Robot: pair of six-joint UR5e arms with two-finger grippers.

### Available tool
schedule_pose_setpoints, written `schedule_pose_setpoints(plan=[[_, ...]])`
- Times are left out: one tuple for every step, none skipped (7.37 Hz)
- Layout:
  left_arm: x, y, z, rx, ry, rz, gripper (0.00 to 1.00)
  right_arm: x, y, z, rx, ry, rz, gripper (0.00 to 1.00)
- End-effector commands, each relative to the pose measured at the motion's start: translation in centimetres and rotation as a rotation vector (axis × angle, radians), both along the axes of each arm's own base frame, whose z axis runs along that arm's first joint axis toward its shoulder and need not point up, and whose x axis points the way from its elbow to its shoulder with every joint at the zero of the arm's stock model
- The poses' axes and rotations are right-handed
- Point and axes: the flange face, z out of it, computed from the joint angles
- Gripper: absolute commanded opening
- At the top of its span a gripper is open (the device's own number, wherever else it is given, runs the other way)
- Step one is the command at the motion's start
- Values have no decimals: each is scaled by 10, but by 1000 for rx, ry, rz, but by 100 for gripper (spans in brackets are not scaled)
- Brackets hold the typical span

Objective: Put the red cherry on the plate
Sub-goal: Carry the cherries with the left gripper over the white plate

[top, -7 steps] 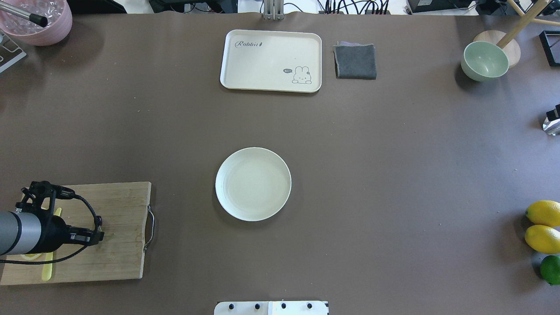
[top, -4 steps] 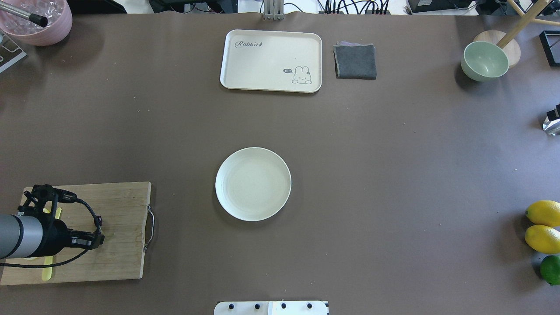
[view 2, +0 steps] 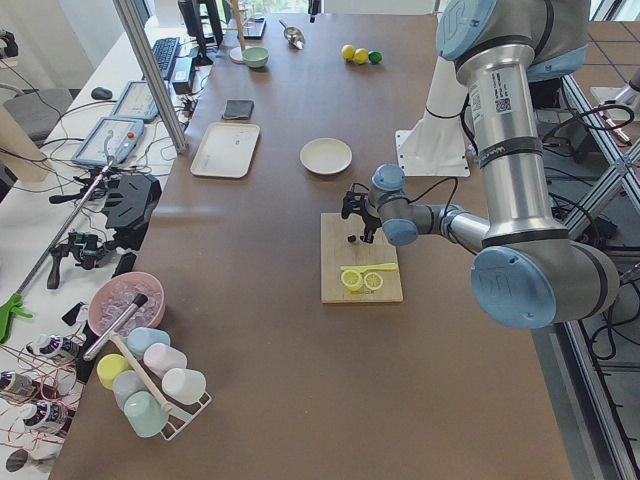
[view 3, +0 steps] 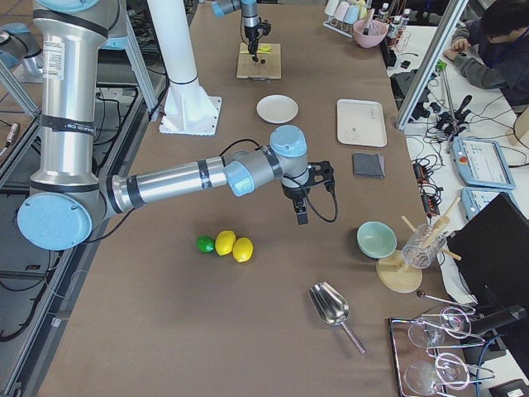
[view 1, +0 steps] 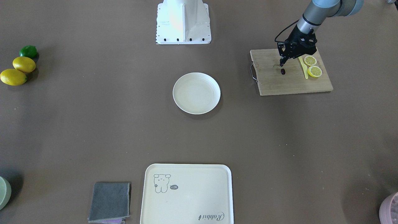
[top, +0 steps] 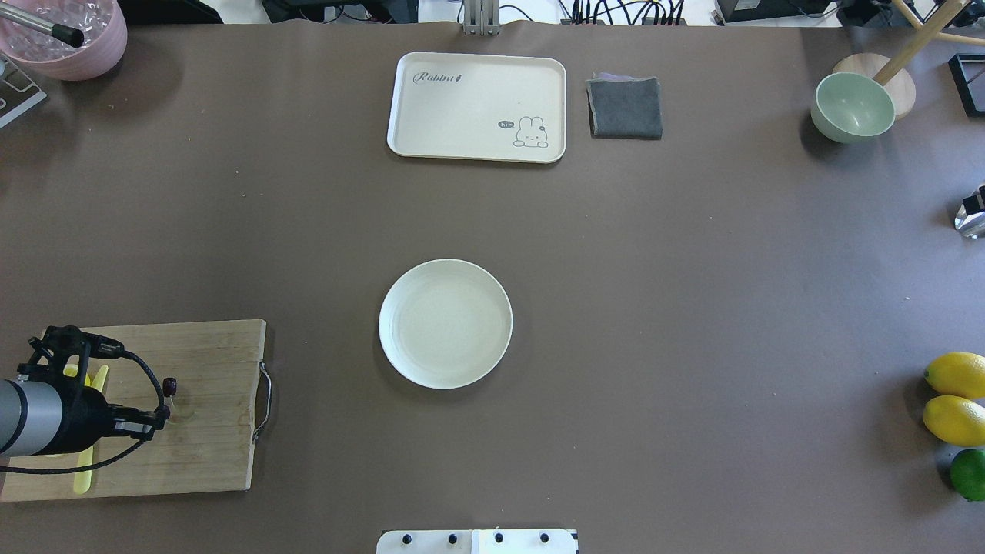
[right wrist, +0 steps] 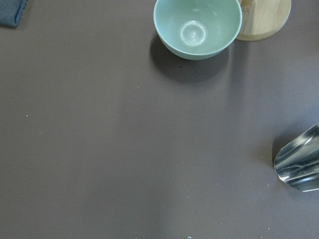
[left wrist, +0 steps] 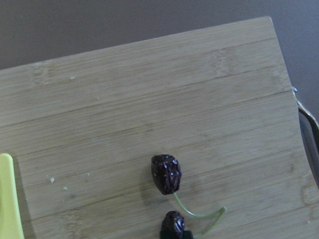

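On the cutting board [view 1: 292,84]: one red cherry pair [left wrist: 166,173], two lemon halves [view 1: 314,71]; left end effector [view 1: 281,64], grip unclear.

**A robotics lab, its worktable dressed up as a kitchen counter**

Two industrial arms stand at a brown-covered table [top: 692,308] by a white base [view 1: 183,21]: the left arm [view 2: 505,140] fills the right of the left-side view, and the right arm [view 3: 165,182] crosses the left of the right-side view. At the left edge of the left-side view, an aluminium post [view 2: 150,70], teach pendants [view 2: 108,140] and a keyboard [view 2: 165,55] crowd a side bench. A person [view 3: 496,45] sits at a bench in the upper right of the right-side view. Kitchen props dot the table: a plate [top: 445,323], a tray [top: 477,108], a bowl [top: 853,106], whole lemons [top: 954,375], and a cutting board [top: 215,431] with lemon slices [view 1: 314,71] and a red cherry [view 1: 283,72].
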Motion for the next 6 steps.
schedule_pose_setpoints(plan=[[-9, -11, -32, 20, 73, -27, 0, 1, 4, 5, -8, 1, -2, 100], [-3, -20, -56, 41, 125, -41, 0, 10, 9, 8, -7, 0, 8, 100], [12, -28, -79, 62, 178, -48, 0, 17, 20, 19, 31, 11, -12, 100], [34, -39, -103, 19, 234, -83, 0, 25, 34, 37, 90, 9, -26, 100], [64, -53, -127, -5, 291, -105, 0, 38, 34, 46, 80, 19, 1, 100], [98, -67, -151, -37, 341, -125, 0, 41, 33, 61, 54, 28, 10, 100]])
